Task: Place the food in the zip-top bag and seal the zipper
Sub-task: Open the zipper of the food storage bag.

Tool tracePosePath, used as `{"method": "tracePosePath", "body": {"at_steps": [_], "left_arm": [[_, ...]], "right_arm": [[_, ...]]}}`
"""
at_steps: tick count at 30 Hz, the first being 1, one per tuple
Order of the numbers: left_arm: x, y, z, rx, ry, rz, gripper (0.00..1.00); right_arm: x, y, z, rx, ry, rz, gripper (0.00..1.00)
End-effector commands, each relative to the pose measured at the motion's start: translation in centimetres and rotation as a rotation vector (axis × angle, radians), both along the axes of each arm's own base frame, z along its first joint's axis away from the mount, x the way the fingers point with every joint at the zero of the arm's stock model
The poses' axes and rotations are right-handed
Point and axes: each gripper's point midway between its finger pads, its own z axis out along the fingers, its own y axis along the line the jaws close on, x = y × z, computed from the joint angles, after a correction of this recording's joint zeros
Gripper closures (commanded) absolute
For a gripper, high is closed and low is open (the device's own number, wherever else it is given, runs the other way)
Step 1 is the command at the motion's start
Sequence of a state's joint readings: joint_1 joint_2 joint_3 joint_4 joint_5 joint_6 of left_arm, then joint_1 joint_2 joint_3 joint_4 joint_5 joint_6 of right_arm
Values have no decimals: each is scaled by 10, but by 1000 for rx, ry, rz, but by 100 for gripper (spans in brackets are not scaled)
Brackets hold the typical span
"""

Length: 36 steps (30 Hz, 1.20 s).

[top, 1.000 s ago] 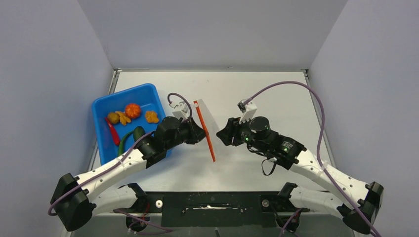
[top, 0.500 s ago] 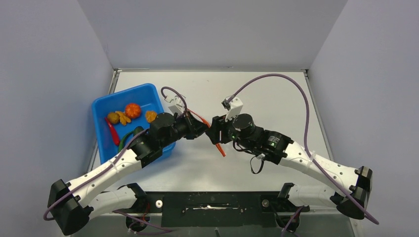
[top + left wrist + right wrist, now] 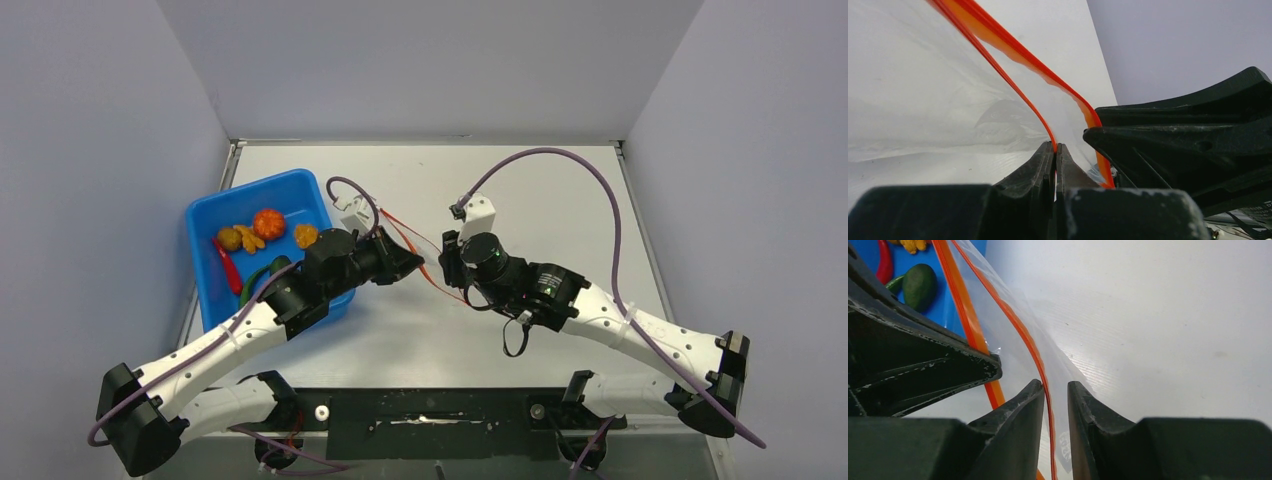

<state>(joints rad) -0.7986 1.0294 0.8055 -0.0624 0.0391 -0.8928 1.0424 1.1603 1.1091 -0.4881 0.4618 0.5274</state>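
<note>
The zip-top bag (image 3: 425,262) hangs clear between both arms, its mouth spread apart. My left gripper (image 3: 410,262) (image 3: 1055,146) is shut on one lip of the red-orange zipper (image 3: 1013,87). My right gripper (image 3: 445,262) (image 3: 1055,385) straddles the other zipper lip (image 3: 1025,337); its jaws stand a little apart, the strip lying against one finger. The food lies in the blue tray (image 3: 205,215): an orange fruit (image 3: 268,223), yellow-brown lumps (image 3: 240,238), a red chili (image 3: 228,265) and a dark green piece (image 3: 272,272) (image 3: 919,286).
The blue tray sits at the table's left edge, partly under my left arm. Grey walls close in the table on three sides. Purple cables arch over both wrists. White tabletop (image 3: 540,200) stretches behind and to the right of the bag.
My right arm has moved left onto the bag and its jaws have narrowed around one lip. The bag's mouth has spread from a single strip into two lips.
</note>
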Motion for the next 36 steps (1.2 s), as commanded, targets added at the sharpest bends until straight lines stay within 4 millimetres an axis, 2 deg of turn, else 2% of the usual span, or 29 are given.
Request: {"method": "tracePosePath", "body": {"at_steps": [1, 8, 14, 18, 22, 24, 26, 30, 32, 36], "left_arm": [[-4, -4, 40, -94, -23, -16, 100], [-8, -5, 44, -111, -21, -34, 100], [-9, -4, 44, -106, -38, -41, 100], [-10, 0, 42, -94, -45, -35, 100], [-11, 1, 42, -102, -62, -40, 100], [-10, 1, 39, -86, -62, -44, 100], [-9, 0, 37, -64, -75, -61, 100], [7, 6, 38, -15, -95, -44, 100], [16, 6, 45, 6, -106, -62, 100], [28, -5, 58, 36, -95, -138, 100]], "right_arm": [[12, -7, 29, 26, -77, -71, 75], [20, 15, 35, 18, -99, -21, 65], [31, 31, 48, 30, -116, 8, 67], [42, 37, 36, 69, -36, 64, 69], [42, 38, 19, 125, 38, 117, 74], [46, 31, 19, 133, 32, 105, 85], [56, 15, 23, 159, 25, 62, 99], [79, -31, 38, 195, -18, -81, 100], [85, -57, 47, 173, -61, -175, 100], [79, -93, 49, 184, -79, -287, 100]]}}
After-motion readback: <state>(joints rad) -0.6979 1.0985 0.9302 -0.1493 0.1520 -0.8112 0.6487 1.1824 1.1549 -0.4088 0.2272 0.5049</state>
